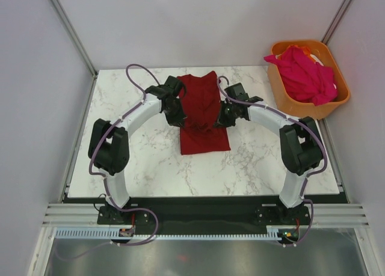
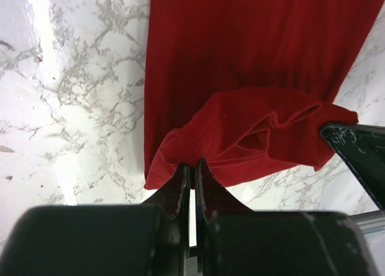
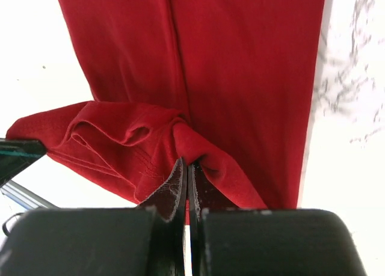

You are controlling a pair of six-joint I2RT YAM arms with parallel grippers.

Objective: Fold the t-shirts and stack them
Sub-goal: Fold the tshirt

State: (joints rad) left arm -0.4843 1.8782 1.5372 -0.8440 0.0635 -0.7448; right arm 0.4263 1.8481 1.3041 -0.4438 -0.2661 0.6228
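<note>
A dark crimson t-shirt (image 1: 203, 116) lies as a long narrow strip on the middle of the marble table (image 1: 144, 162). Its near end is lifted off the table and held over the rest of the cloth. My left gripper (image 1: 175, 110) is shut on the left side of that lifted edge (image 2: 180, 153). My right gripper (image 1: 228, 115) is shut on its right side (image 3: 204, 156). The lifted cloth sags in loose folds between the two grippers (image 2: 264, 131). A bright magenta pink t-shirt (image 1: 307, 76) lies bunched in the orange tub (image 1: 337, 101).
The orange tub stands at the table's far right corner. Grey walls close in the left, back and right sides. In the left wrist view the right gripper's dark finger (image 2: 361, 150) shows at the right edge.
</note>
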